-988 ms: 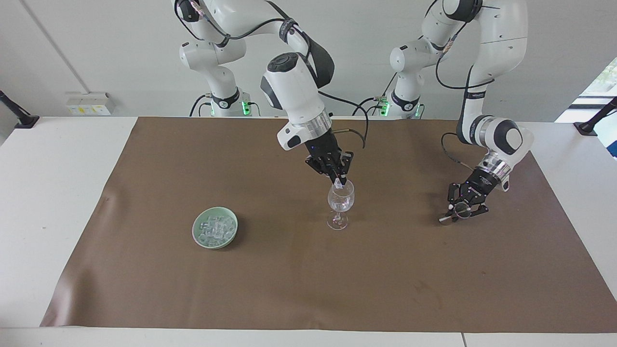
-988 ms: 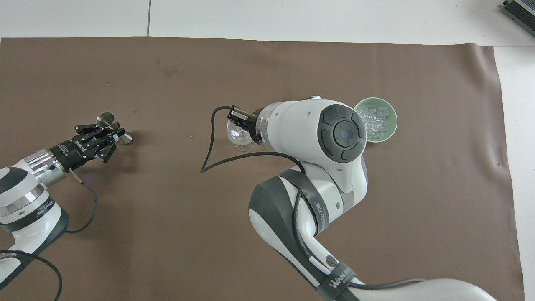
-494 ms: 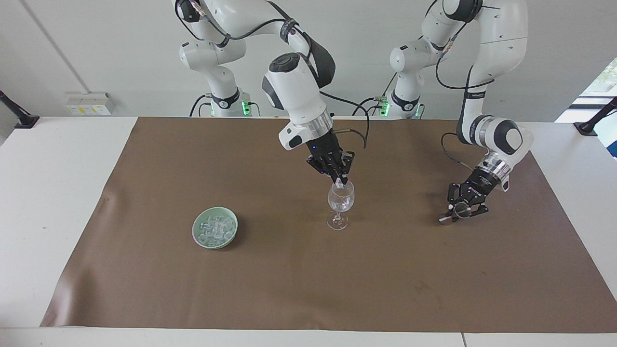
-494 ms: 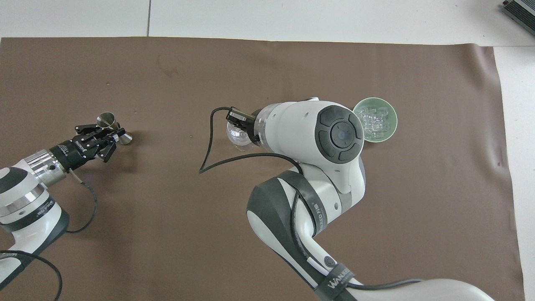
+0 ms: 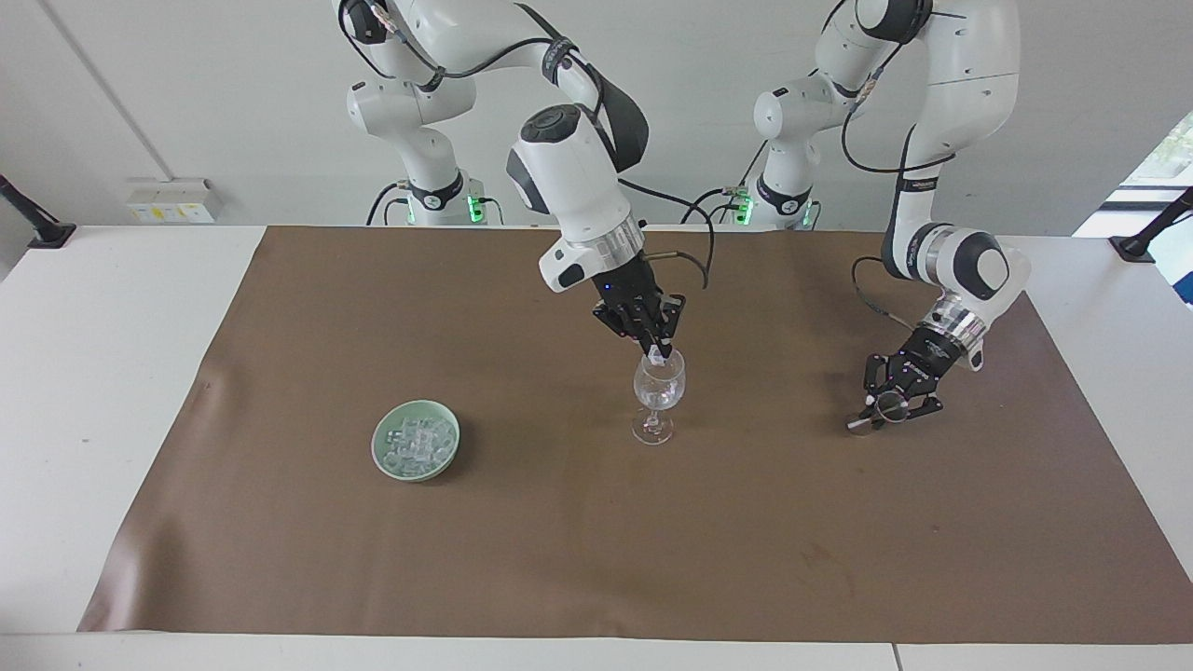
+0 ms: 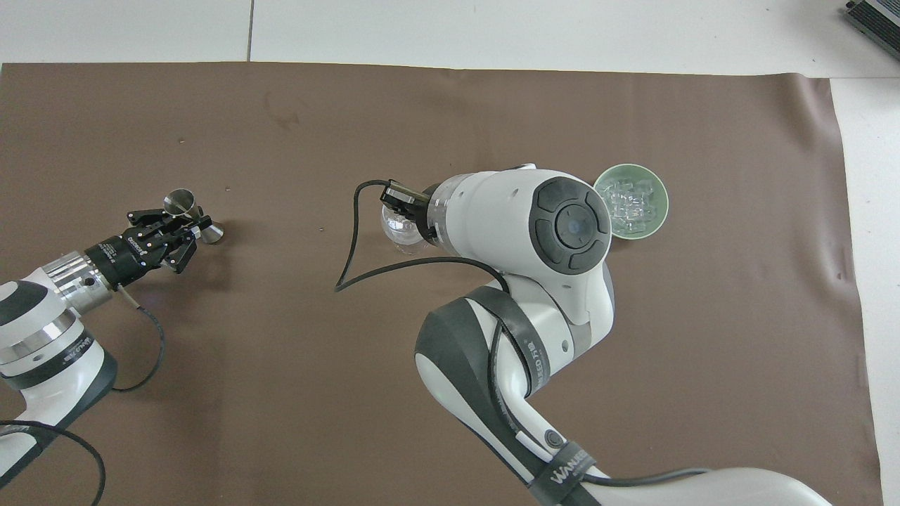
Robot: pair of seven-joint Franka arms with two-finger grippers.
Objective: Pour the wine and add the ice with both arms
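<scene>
Glass [image 5: 659,382] stood mid-mat, the right gripper [image 5: 659,353] at its rim, pinching a clear cube [image 5: 661,355].
Ice [image 5: 417,441] lay heaped in a green bowl [image 5: 380,454] toward the right arm's end of the bench. The left gripper [image 5: 885,410] sat low toward the left arm's end, clenched on the jigger [image 6: 190,212], which was tilted, its foot on the mat [image 5: 596,559].
</scene>
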